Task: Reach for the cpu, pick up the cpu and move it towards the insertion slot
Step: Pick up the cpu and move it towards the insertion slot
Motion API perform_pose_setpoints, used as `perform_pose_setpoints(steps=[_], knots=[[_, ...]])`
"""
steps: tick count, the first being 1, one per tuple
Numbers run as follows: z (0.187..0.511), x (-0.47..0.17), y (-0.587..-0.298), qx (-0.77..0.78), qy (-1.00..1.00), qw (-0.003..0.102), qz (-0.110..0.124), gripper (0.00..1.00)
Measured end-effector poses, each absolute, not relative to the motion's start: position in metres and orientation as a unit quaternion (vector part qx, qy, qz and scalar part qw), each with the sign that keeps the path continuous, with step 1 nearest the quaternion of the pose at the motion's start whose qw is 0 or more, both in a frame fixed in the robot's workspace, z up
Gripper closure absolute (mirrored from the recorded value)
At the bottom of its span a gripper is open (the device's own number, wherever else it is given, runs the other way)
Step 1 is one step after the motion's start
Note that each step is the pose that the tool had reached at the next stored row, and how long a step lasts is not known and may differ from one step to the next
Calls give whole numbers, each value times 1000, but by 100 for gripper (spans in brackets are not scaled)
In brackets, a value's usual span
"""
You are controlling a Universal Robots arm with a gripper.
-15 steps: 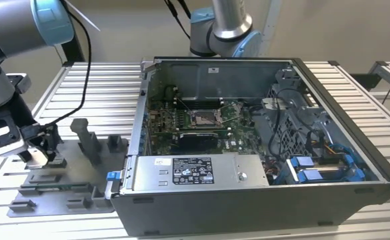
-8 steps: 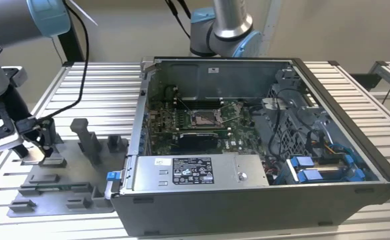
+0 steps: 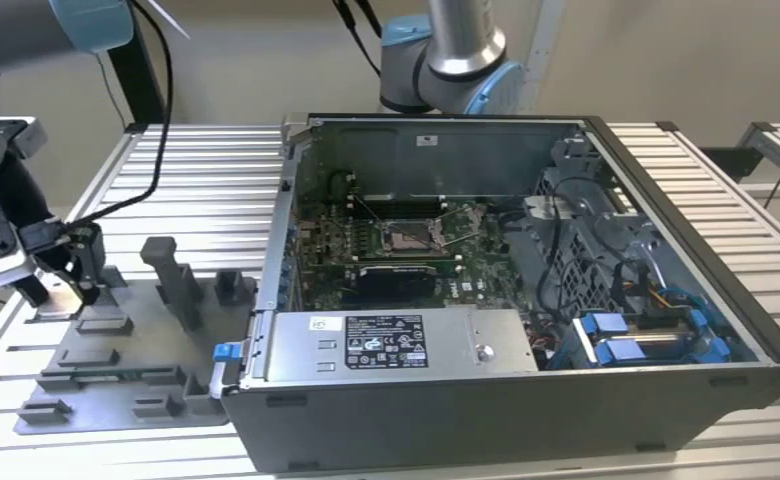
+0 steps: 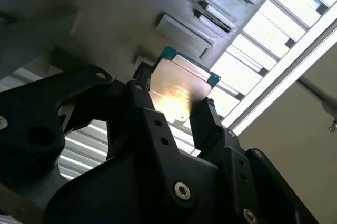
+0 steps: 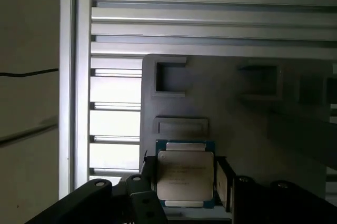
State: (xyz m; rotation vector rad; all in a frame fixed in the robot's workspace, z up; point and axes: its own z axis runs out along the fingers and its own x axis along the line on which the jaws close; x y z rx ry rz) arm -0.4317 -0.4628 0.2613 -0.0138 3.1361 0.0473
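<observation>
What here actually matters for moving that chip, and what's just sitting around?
Job: cpu; gripper at it; insertion slot.
Just there: grey fixture tray; power supply box; blue drive brackets; slatted table.

An open computer case (image 3: 497, 425) stands beside a grey fixture plate (image 3: 107, 396).

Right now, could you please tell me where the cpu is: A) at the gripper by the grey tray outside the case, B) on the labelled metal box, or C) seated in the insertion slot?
A: the cpu sits at the gripper by the grey tray, apart from the insertion slot inside the case.
</observation>
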Motion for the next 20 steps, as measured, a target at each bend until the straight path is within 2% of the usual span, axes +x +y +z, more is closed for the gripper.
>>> perform_pose_setpoints(steps=[20], knots=[[309, -432, -463, -4, 1000, 2, 15, 100]])
